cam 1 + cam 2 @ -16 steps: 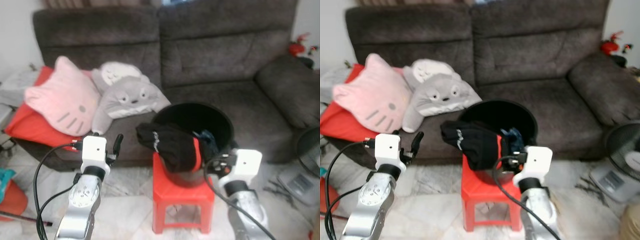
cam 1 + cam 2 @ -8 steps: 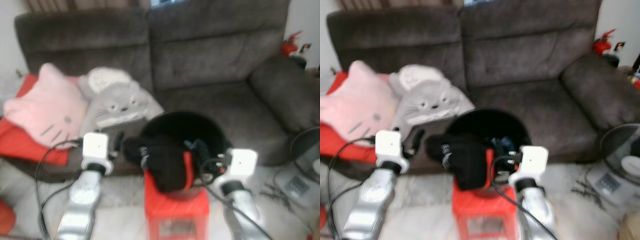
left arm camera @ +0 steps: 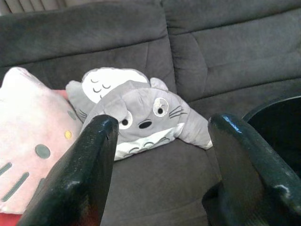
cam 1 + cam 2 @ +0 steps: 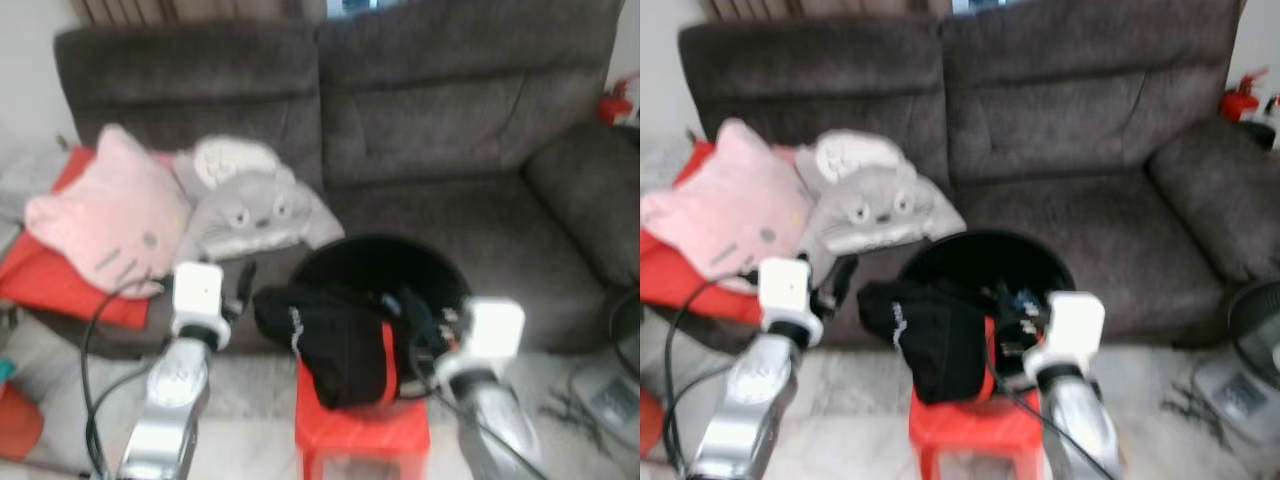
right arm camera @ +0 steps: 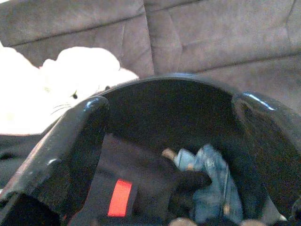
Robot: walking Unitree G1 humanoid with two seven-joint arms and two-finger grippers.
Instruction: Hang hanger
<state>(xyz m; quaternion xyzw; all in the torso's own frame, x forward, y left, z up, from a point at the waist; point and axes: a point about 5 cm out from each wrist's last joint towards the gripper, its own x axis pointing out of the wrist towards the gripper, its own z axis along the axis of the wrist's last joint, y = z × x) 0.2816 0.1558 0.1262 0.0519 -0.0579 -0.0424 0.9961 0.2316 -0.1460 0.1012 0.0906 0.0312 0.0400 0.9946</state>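
A black round basket (image 4: 440, 270) of laundry sits on a red plastic stool (image 4: 360, 435) directly in front of a dark grey fabric sofa (image 4: 450, 130), with a black garment (image 4: 335, 335) bearing a red stripe draped over the basket's front rim and spilling down toward the stool. Blue denim clothing (image 5: 209, 181) lies inside the basket behind the black garment. The right gripper (image 5: 171, 155) is raised just in front of the basket, its two black fingers spread apart and holding nothing, the basket's opening framed between them in the right wrist view. The left gripper (image 3: 160, 155) is raised to the left of the basket, near the sofa's front edge, its fingers likewise parted and empty, pointing toward the sofa seat. On the sofa's left seat, a grey and white Totoro plush cushion (image 4: 255, 205) leans against the backrest, touching a pink cat-face cushion (image 4: 105, 225) beside it; the pink cushion rests on a red cushion (image 4: 55, 270) at the sofa's left end. The head views are blurred. No hanger can be made out with certainty among the clothes in the basket. A fan's base (image 4: 1240, 385) stands on the floor in front of the sofa's right end.
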